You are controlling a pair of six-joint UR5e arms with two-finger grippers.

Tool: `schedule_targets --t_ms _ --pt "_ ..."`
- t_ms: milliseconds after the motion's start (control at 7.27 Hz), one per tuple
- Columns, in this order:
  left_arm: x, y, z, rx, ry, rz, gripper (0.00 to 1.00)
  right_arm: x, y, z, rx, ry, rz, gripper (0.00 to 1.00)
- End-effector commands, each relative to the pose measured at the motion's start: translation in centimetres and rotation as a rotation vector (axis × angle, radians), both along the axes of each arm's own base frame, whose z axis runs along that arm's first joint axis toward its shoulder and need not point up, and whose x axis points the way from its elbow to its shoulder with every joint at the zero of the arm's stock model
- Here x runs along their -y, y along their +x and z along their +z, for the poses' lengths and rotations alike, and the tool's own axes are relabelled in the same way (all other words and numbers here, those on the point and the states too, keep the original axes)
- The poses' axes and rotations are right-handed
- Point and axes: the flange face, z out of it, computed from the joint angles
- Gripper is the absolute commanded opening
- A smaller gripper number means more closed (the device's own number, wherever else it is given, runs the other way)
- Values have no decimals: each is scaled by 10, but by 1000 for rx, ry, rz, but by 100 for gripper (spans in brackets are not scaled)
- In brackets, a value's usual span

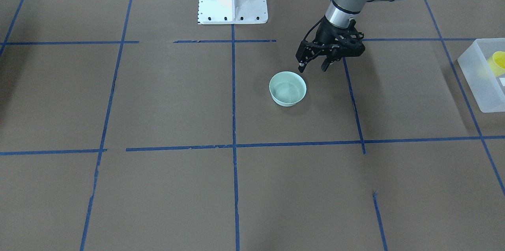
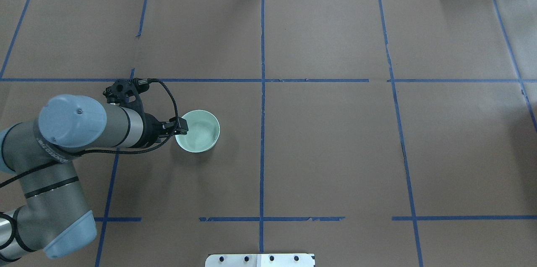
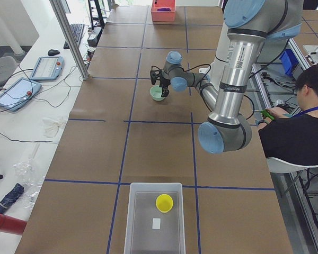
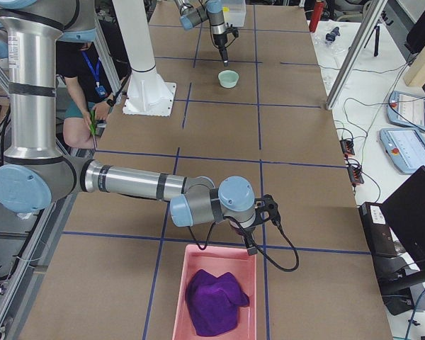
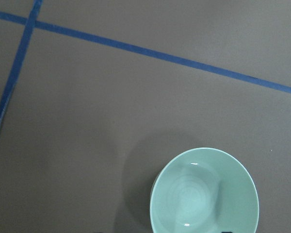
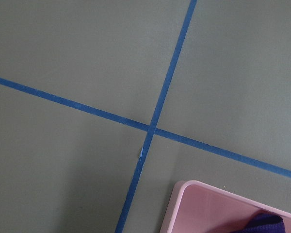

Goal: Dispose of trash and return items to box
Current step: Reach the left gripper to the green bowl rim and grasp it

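Hovering just beside the robot-side rim of the round pale mint-green plastic bowl (image 1: pixel 287 88), our left gripper (image 1: pixel 313 68) had its jaws apart and held nothing. The bowl stood upright on the brown paper-covered table (image 1: pixel 158 97). We saw the small yellow plastic tumbler cup (image 3: pixel 164 202) inside the translucent frosted-white rectangular plastic tub (image 3: pixel 143 227). Our right gripper (image 4: pixel 249 248) hung at the pink tray (image 4: pixel 178 312) holding a purple cloth (image 4: pixel 214 303); we could not tell how its jaws stood.

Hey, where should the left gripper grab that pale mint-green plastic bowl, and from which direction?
Pinch the rim of the round pale mint-green plastic bowl from above, one finger inside, one outside. It sits upright and open, probably too wide to span. The open left gripper hovers beside that rim.
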Motion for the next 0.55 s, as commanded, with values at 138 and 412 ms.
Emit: schedule_targets --t_ms 138,412 --pt "2 26 23 42 -47 -16 57 -7 0 3 4 17 5 100" --pt "7 36 35 69 -54 -22 14 -7 0 3 2 19 6 100"
